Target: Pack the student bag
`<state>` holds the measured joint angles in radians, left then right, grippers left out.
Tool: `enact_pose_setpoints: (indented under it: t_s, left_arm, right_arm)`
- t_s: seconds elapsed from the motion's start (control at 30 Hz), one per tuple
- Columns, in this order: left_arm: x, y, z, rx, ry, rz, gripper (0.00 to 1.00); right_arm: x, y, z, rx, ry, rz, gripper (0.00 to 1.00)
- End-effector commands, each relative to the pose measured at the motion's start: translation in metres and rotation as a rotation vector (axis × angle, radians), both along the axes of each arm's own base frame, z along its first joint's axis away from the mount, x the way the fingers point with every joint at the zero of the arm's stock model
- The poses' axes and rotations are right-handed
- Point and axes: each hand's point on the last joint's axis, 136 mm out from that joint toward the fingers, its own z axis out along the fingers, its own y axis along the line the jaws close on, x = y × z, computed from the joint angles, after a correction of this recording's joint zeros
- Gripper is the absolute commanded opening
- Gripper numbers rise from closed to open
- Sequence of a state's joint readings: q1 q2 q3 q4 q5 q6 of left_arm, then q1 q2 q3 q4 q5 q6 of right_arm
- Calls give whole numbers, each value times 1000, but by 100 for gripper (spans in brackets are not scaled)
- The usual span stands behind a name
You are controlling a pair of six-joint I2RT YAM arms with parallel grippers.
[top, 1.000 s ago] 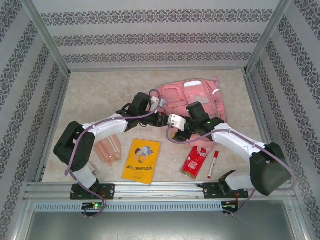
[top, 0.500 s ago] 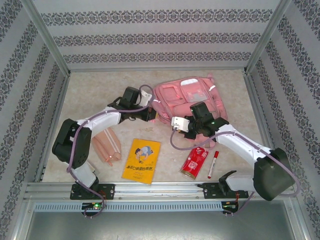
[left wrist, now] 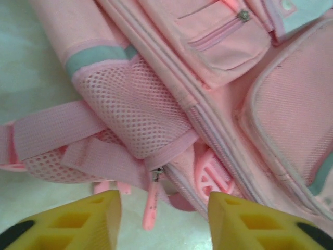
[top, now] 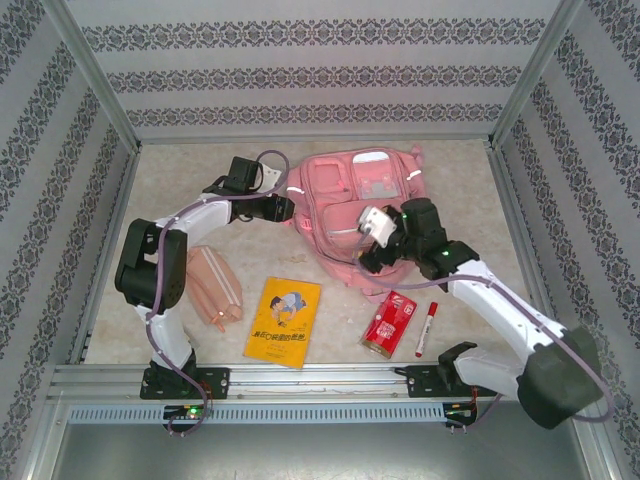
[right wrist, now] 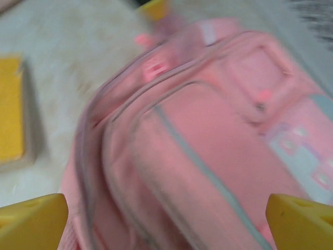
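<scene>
Bright, even light, soft shadows; right wrist view smears the student bag with motion blur.

pale speckled table, pink student bag, yellow book, red carton, marker, peach pouch

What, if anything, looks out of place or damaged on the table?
Nothing is spilled or damaged. Only the student bag looks untidy: a pink strap is bunched out from under its side, close to the left fingers.

A robot test cell: aluminium frame posts box in a beige stone-look tabletop; patterned wallpaper panels serve as walls.
</scene>
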<state>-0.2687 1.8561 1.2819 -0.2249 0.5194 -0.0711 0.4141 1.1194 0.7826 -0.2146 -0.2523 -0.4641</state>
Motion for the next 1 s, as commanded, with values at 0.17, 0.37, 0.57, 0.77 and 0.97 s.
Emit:
enact_pose_setpoints:
  t_s: [0.17, 0.37, 0.57, 0.77, 0.97]
  left_arm:
    - [-41, -67, 70, 36, -210, -359, 56]
    - [-58, -118, 67, 157, -295, -538, 61]
    - [-78, -158, 27, 296, -300, -769, 75]
    - [-58, -170, -5, 448, -293, -749, 78]
    - [-49, -175, -32, 504, -278, -747, 86]
  right_arm:
    - [11, -113, 12, 538, 467, -939, 98]
    - [-14, -134, -24, 457, 664, -1112, 98]
    - [-48, -149, -61, 397, 824, -1290, 98]
    - [-58, -147, -72, 378, 865, -1286, 97]
    - [-52, -132, -71, 444, 910, -1224, 91]
